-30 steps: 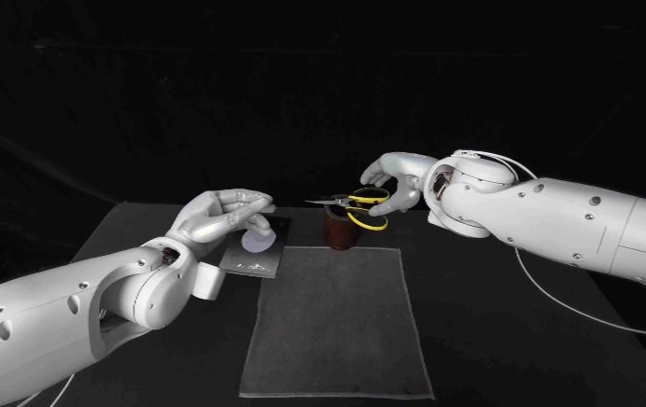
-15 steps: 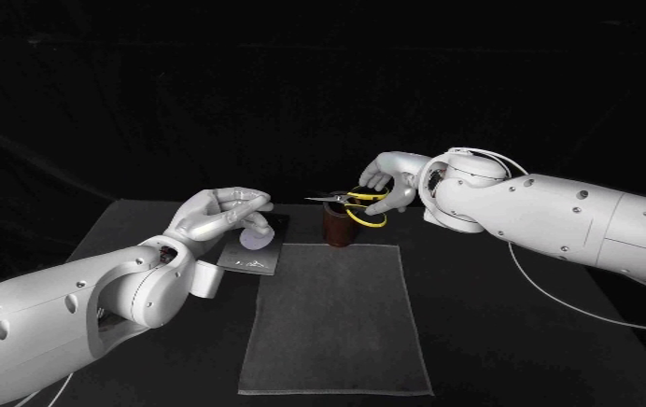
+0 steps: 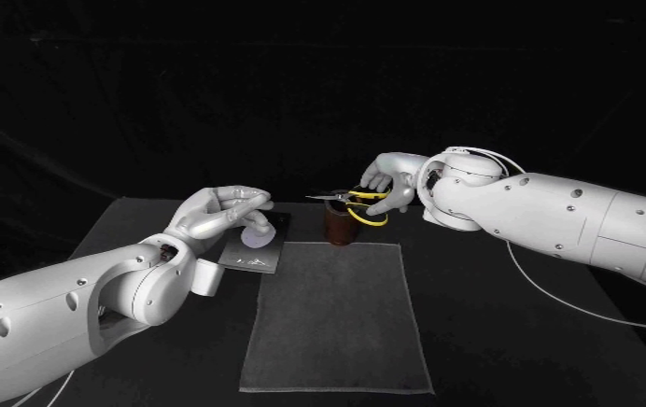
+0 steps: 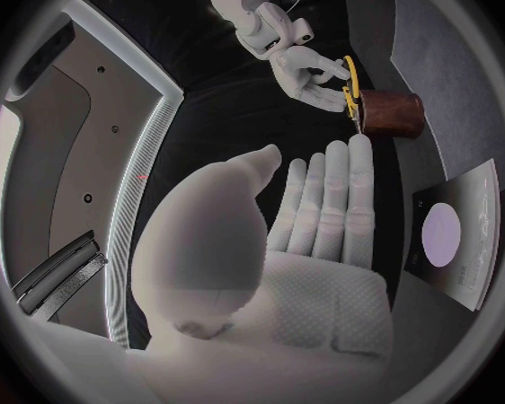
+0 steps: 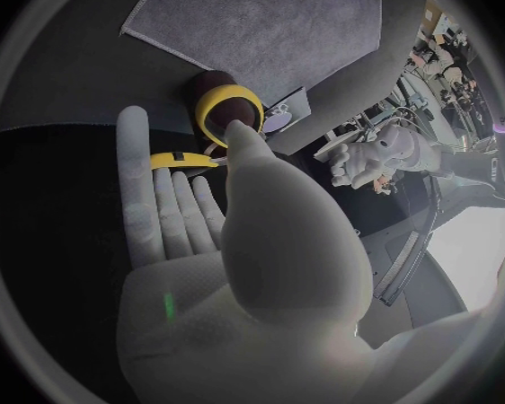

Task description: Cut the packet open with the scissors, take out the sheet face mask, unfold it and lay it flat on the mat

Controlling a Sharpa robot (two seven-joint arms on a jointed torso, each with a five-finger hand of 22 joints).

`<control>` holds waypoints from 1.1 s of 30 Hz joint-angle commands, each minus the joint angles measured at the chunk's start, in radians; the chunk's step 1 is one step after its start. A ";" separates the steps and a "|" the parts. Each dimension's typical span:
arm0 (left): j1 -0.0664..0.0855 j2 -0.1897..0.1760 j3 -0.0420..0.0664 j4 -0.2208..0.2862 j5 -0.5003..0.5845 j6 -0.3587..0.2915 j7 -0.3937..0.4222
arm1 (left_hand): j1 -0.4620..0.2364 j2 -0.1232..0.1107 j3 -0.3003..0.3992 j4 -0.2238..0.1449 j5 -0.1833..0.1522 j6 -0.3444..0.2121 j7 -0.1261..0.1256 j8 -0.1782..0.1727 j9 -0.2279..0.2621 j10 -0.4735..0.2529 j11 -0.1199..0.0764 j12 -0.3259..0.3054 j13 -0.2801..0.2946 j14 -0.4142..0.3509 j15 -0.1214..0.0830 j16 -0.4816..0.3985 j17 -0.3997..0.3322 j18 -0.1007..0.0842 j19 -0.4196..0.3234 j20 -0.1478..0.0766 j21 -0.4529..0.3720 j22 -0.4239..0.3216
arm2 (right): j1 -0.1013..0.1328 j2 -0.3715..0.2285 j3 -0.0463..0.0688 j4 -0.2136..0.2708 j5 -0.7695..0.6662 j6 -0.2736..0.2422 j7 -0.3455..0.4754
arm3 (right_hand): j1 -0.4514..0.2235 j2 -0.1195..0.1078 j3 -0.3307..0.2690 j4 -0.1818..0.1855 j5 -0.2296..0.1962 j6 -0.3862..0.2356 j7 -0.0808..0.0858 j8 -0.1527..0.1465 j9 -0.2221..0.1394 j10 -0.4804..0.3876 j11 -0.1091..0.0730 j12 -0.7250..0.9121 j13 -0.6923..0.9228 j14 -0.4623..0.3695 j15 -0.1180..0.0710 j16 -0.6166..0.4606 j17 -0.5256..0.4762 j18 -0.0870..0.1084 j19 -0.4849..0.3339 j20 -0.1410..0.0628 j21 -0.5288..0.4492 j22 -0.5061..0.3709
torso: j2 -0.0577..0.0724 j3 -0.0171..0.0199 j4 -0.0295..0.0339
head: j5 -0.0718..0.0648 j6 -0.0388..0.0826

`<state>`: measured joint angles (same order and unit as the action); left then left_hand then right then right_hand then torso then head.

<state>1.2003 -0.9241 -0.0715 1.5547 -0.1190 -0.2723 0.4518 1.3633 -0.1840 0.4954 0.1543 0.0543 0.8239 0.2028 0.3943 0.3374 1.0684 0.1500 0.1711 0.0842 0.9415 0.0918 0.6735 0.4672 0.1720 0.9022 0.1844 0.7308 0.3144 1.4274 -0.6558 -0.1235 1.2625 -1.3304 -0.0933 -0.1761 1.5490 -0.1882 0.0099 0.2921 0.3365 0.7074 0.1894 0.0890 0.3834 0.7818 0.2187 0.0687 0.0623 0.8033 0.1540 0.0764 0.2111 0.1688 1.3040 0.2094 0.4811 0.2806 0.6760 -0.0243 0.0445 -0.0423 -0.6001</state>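
Black surface (image 3: pixel 148 220), black backdrop (image 3: pixel 323 71): grey mat (image 3: pixel 337 318), packet (image 3: pixel 253 258) just beside it, brown cup (image 3: pixel 340 230) behind. Right hand (image 3: pixel 386 183) fingers grip scissors (image 3: pixel 347 201) over the cup; left hand (image 3: pixel 218 213) fingers spread, empty

A dark brown cylindrical cup (image 3: pixel 337 235) stands upright on the black tabletop (image 3: pixel 525 332), about mid-width and toward the far side. The tabletop surface is matte and dark. A black backdrop (image 3: pixel 323 71) closes the scene behind the tabletop's far edge.

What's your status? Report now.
Left robot hand empty above packet. Right robot hand grips scissors at brown cup. Packet flat beside mat. Nothing blocking.
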 commanded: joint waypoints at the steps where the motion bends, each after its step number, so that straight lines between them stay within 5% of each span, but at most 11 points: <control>1: 0.001 0.001 0.001 0.001 -0.004 0.019 0.007 | 0.003 0.004 0.006 -0.001 0.001 -0.006 0.003 -0.006 0.001 -0.006 -0.003 -0.006 0.001 -0.002 -0.003 -0.006 0.001 0.011 -0.007 0.000 0.003 0.001 | 0.000 0.003 0.000 -0.006 -0.027 0.013 -0.017 | 0.000 0.009 0.009 -0.001 -0.008 0.008 0.080 0.007 0.001 0.010 -0.001 0.002 0.001 0.012 0.000 0.006 0.001 0.001 0.007 -0.002 0.000 0.002 | 0.000 -0.0005 -0.0010 | -0.002 0.001; 33: 0.001 0.001 0.001 -0.004 -0.001 0.031 0.005 | 0.005 0.004 0.008 -0.002 0.001 -0.006 0.004 -0.007 0.001 -0.006 -0.002 -0.006 0.001 -0.002 -0.002 -0.007 0.000 0.010 -0.007 0.000 0.005 0.002 | -0.006 0.033 -0.002 -0.028 -0.065 0.040 -0.042 | -0.004 0.033 0.035 -0.005 -0.017 0.037 0.073 0.025 0.003 0.075 -0.012 0.007 0.003 0.065 -0.012 0.020 -0.005 0.007 0.009 -0.005 0.006 0.005 | 0.001 -0.0015 -0.0006 | -0.005 -0.005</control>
<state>1.2004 -0.9244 -0.0715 1.5510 -0.1184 -0.2638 0.4492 1.3633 -0.1840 0.4982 0.1514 0.0543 0.8217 0.2050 0.3943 0.3368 1.0684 0.1500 0.1711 0.0841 0.9433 0.0936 0.6696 0.4671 0.1700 0.9022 0.1844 0.7306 0.3151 1.4224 -0.6251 -0.1252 1.2351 -1.3784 -0.0650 -0.2020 1.5424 -0.1630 0.0388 0.2880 0.3231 0.7348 0.1942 0.1080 0.3857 0.8506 0.2054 0.0725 0.0646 0.8614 0.1408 0.0899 0.2071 0.1615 1.3075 0.2057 0.4812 0.2844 0.6768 -0.0258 0.0436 -0.0476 -0.6048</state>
